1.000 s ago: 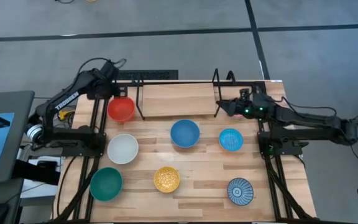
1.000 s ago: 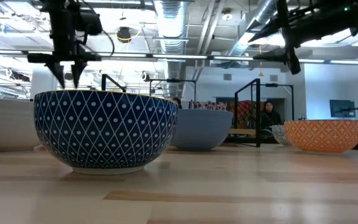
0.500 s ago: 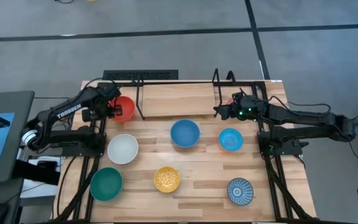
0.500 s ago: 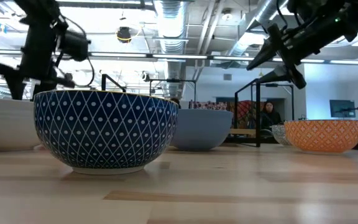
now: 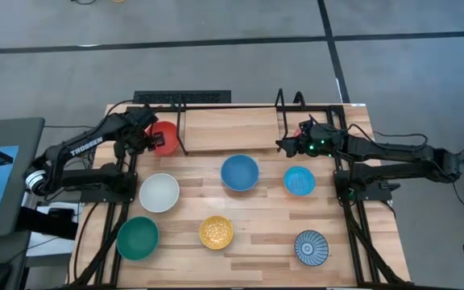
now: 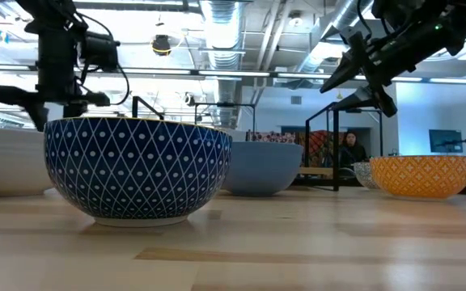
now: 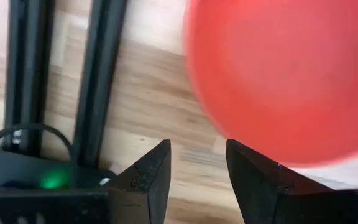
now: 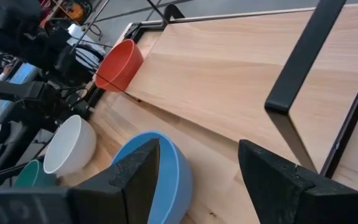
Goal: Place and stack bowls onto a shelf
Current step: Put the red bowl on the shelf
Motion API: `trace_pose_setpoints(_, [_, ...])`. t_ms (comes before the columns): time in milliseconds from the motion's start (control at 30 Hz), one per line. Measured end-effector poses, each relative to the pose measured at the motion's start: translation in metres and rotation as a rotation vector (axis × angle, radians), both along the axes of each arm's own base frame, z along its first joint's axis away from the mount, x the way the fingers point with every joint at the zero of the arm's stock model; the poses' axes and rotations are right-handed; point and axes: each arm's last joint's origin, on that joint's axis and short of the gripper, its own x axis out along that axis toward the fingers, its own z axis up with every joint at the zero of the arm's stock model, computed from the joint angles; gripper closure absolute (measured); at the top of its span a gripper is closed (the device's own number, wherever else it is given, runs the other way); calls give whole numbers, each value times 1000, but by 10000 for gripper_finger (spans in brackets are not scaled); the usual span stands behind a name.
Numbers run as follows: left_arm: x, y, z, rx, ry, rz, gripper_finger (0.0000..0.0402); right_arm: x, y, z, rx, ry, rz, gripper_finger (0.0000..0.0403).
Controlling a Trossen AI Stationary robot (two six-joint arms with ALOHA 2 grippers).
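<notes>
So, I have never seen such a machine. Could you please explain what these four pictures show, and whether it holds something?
It is a robot with two dark arms working at a wooden table. One picture looks straight down from above, one looks level across the tabletop, and two come from cameras on the arms' wrists.

Seen from above, the left gripper is at the red-orange bowl, which appears tilted beside the shelf, a raised light-wood plank. The fingers do not grip it. The right gripper hangs open and empty near the shelf's other end.

On the table lie a white bowl, a blue bowl, a light blue bowl, a teal bowl, a yellow bowl and a striped bowl.
</notes>
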Motion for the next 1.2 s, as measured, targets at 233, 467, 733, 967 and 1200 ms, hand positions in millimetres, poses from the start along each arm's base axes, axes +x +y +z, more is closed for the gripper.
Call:
trace_pose_setpoints(233, [0, 9, 2, 97, 40, 47, 263, 0, 0, 0, 2, -1, 5, 157])
trace_pose_setpoints(467, [2, 21, -29, 58, 116, 57, 279, -1, -3, 0, 3, -1, -13, 157])
trace_pose_setpoints(733, [7, 28, -45, 10, 164, 6, 378, -2, -5, 0, 8, -3, -16, 158])
trace_pose_setpoints(967, [7, 28, -27, 43, 177, -37, 401, -2, -5, 0, 16, -6, 3, 176])
trace_pose_setpoints(1200, [0, 25, 29, 194, 203, -23, 401, -2, -5, 0, 17, -6, 5, 201])
